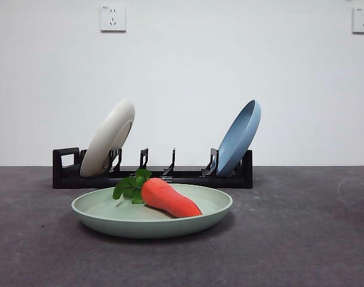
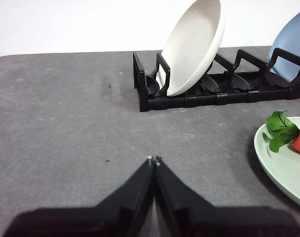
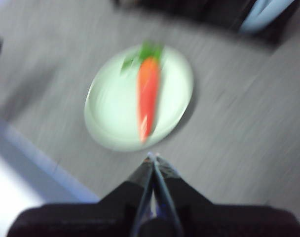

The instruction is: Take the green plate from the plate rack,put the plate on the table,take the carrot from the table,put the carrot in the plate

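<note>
In the front view, the carrot (image 1: 169, 199) lay in the green plate (image 1: 110, 218), which sat on the table (image 1: 302, 239) just before the plate rack (image 1: 188, 177). The left wrist view showed the left gripper (image 2: 154, 159) clenched empty, beside the plate. The blurred right wrist view showed the right gripper (image 3: 152, 157) clenched empty above the table near the plate's rim.

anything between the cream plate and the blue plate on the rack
No plate: in the front view, only bare upright dividers of the plate rack stand between the cream plate and the blue plate. The green plate lies in front, holding the carrot.
</note>
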